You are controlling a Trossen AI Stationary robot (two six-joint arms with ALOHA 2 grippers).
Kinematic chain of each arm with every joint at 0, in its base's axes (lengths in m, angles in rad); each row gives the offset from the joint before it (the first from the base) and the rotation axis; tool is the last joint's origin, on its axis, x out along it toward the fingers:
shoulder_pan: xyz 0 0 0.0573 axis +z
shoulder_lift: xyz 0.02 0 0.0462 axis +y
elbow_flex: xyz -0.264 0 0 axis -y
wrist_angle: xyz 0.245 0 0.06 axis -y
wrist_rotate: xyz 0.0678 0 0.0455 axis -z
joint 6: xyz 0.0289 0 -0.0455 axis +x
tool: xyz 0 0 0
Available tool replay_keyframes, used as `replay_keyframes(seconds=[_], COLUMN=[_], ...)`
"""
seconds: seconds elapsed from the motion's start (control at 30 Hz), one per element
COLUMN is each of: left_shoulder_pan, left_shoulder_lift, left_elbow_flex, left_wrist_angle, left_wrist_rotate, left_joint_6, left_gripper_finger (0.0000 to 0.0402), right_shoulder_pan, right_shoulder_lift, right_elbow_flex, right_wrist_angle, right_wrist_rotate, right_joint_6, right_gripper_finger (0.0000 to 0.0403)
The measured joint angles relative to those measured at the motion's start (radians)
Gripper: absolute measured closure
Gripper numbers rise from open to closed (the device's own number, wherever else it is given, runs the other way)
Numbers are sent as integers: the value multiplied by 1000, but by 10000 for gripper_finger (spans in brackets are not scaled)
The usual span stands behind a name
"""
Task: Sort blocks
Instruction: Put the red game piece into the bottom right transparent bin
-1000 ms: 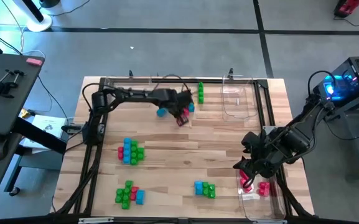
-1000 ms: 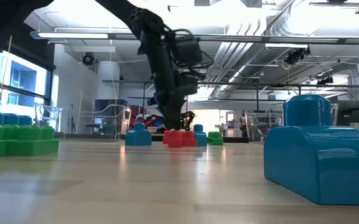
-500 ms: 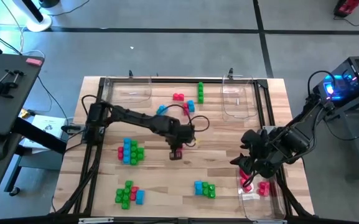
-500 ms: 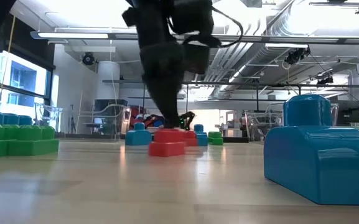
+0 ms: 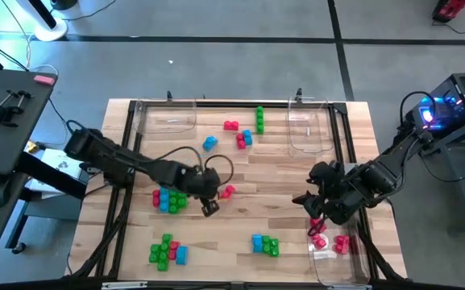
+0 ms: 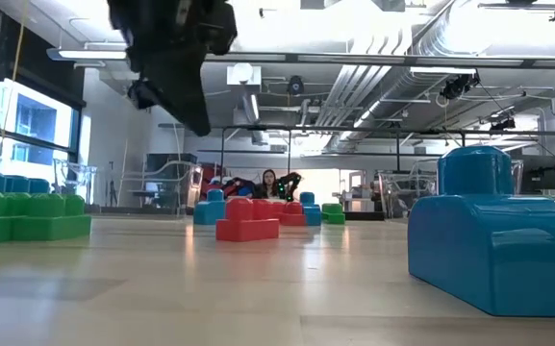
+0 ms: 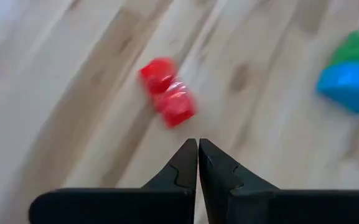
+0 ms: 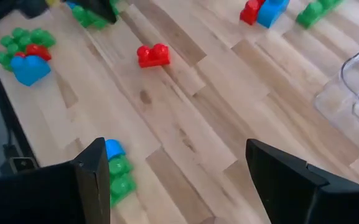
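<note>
The blocks lie in loose groups on the wooden table. One red block (image 5: 228, 192) (image 7: 167, 99) lies alone upright near the table's middle. Just to its near left, my left gripper (image 5: 208, 208) (image 7: 198, 149) is shut with nothing between its fingers, a short way off the block and lifted above the table (image 6: 198, 123). My right gripper (image 5: 311, 216) (image 8: 179, 180) hangs open above the table's right side, pointing slantwise down toward the middle, with nothing between its fingers. Below it, several red blocks (image 5: 330, 242) lie in a clear tray (image 5: 337, 262).
Mixed red, blue and green groups (image 5: 170, 197) (image 5: 166, 251) sit at the left, a blue-green pair (image 5: 264, 244) near the front. A green stack (image 5: 259, 119), a red block (image 5: 230, 125) and blue ones (image 5: 209, 143) lie at the back. Clear trays (image 5: 172, 117) (image 5: 309, 129) stand along the far edge.
My left gripper, shut throughout, has swept from the far cluster toward the table's near left. The red block slid along the table with it to the middle. The gripper has since come off the block, going left and up; the block lies alone.
</note>
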Motion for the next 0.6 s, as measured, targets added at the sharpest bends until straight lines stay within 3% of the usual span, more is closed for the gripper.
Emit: replay_keyframes(seconds=[0.13,0.37,0.5,0.6], left_shoulder_pan=[38,84,86,96], left_shoulder_lift=[3,107,144,170], left_elbow_flex=[-34,-34,-36,-34], left_wrist_angle=[157,271,259,260], left_wrist_rotate=[27,147,80,23], left_joint_6=[3,16,13,17], left_gripper_finger=[360,235,174,149], right_shoulder_pan=[-46,-93,-97,-97], right_shoulder_lift=[0,0,0,0], right_elbow_flex=[0,0,-1,-4], right_wrist_angle=[-1,-17,-45,-55], right_wrist_rotate=[-1,-12,-13,-14], right_joint_6=[-66,-156,-154,-154], right_gripper_finger=[148,148,148,148])
